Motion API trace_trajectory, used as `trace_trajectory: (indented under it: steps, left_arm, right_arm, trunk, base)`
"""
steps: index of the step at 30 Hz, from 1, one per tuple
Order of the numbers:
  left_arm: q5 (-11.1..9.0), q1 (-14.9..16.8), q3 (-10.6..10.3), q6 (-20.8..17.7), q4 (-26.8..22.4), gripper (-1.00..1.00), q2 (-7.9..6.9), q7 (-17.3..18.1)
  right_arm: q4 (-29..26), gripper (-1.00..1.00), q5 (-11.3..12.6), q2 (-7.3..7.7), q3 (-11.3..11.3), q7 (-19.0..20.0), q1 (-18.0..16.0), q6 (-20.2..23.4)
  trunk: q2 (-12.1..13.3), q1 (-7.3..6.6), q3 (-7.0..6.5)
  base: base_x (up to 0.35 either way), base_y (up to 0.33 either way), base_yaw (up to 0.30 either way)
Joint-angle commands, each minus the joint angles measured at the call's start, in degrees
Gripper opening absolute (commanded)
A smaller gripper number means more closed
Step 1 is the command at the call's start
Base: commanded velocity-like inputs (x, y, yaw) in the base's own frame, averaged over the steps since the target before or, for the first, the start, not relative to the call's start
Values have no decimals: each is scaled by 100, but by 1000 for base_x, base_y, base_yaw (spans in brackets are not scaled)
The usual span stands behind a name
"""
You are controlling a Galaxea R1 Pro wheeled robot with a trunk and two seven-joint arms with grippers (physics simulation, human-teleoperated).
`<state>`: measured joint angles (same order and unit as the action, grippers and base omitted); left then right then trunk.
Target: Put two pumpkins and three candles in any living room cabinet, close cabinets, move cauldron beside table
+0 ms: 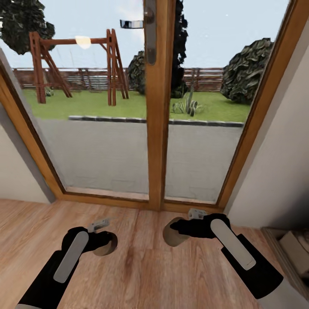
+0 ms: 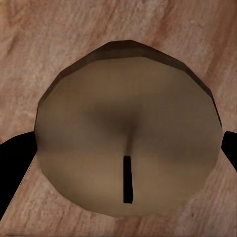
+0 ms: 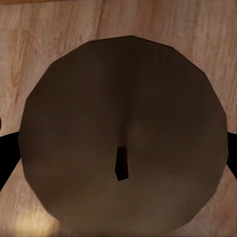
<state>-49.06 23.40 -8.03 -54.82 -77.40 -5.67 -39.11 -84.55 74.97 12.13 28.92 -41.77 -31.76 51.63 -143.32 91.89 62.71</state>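
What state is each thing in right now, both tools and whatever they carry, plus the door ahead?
Left tool: shut on a candle, above the wood floor.
Left candle: gripped at its sides, wick end facing the wrist camera.
Right tool: shut on a candle.
Right candle: gripped at its sides, wick visible.
Glass door: closed, handle up high.

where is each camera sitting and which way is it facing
Head view: on the robot's head, looking forward and down at a glass door and wood floor; both arms show, the left gripper and right gripper each holding a candle.
Left wrist view: by the left gripper, looking along its fingers at the left candle.
Right wrist view: same on the right, facing the right candle.
Shared: both candles and the floor.
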Motion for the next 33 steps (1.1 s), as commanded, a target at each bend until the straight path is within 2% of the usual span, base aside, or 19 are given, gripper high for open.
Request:
trace_trajectory:
  steps: [1,6,17,26,33]
  left_arm:
    - [-51,6,-14,-2,-4,-100,-4,-62]
    - [-51,6,-13,1,-1,-100,-4,-62]
    - [-58,6,-14,-2,5,-100,-4,-62]
    - [-60,6,-6,3,5,-100,-4,-62]
    - [-60,6,-13,6,5,-100,-4,-62]
  right_arm:
    - [-12,-100,62,6,5,-56,-5,-11]
    - [-17,-100,62,8,0,-51,-5,-12]
    - [-16,-100,62,-1,6,-50,-5,-12]
    - [-9,-100,45,-106,8,-59,-5,-19]
    - [-9,-100,57,-120,8,-60,-5,-13]
  trunk:
    - [-3,-2,8]
    - [-3,-2,23]
    - [-3,-2,26]
    - [-3,-2,26]
    - [-3,-2,26]
  base:
    - [0,0,281]
    - [0,0,241]
    - [0,0,53]
    - [0,0,260]
    - [0,0,286]
